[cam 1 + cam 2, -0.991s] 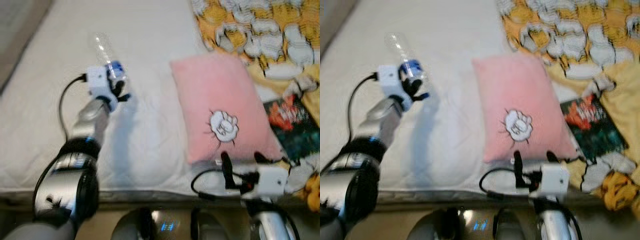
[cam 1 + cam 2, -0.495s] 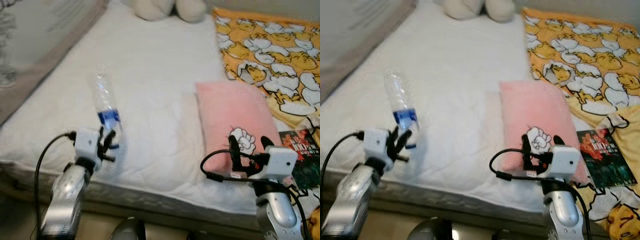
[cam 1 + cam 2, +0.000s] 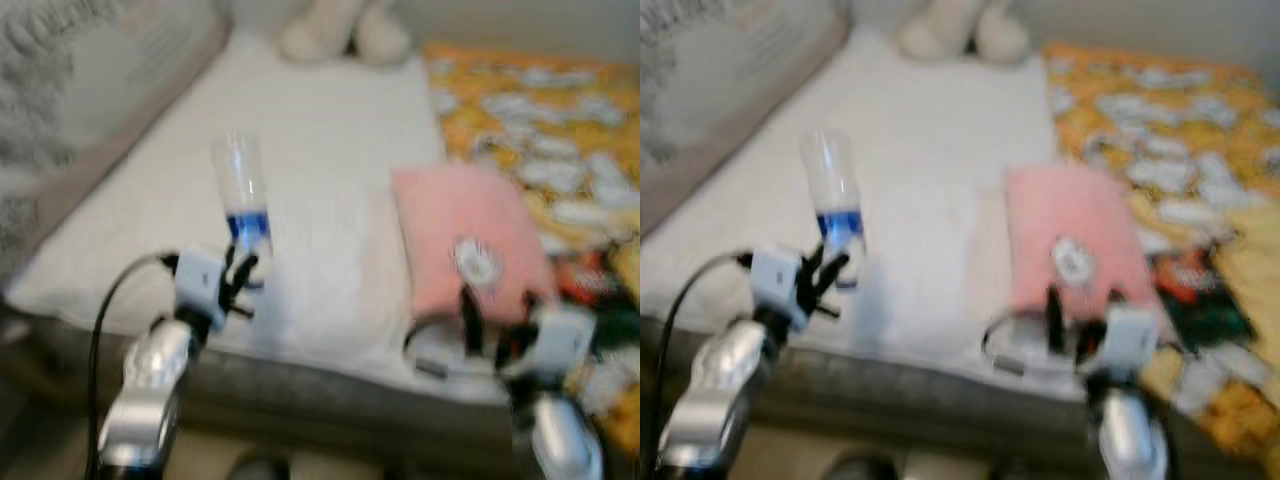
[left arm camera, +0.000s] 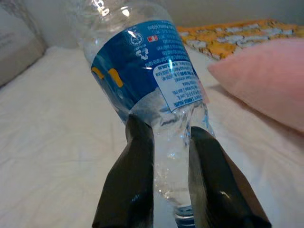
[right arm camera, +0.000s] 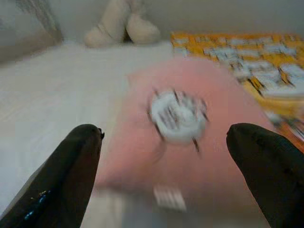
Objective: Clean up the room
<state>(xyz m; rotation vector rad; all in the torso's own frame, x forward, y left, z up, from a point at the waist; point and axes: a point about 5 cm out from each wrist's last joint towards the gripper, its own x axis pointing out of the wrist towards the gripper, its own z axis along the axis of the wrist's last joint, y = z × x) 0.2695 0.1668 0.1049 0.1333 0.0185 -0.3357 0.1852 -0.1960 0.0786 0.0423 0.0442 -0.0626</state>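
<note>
Bottle (image 3: 243,208) in your left gripper (image 4: 170,142), one only, clamped neck-down over the white bed (image 3: 330,150).
Your right gripper (image 5: 166,156) hangs spread wide at 5 o'clock; one pink pillow (image 3: 465,235) lies at 3 o'clock of the bottle.

Head stereo downward; wrists close-up

Bottle (image 3: 243,205) left over bed (image 3: 330,150); pillow (image 3: 470,240) right on bed; blanket (image 3: 560,130) beyond pillow; plush toy (image 3: 345,35) far end
</note>
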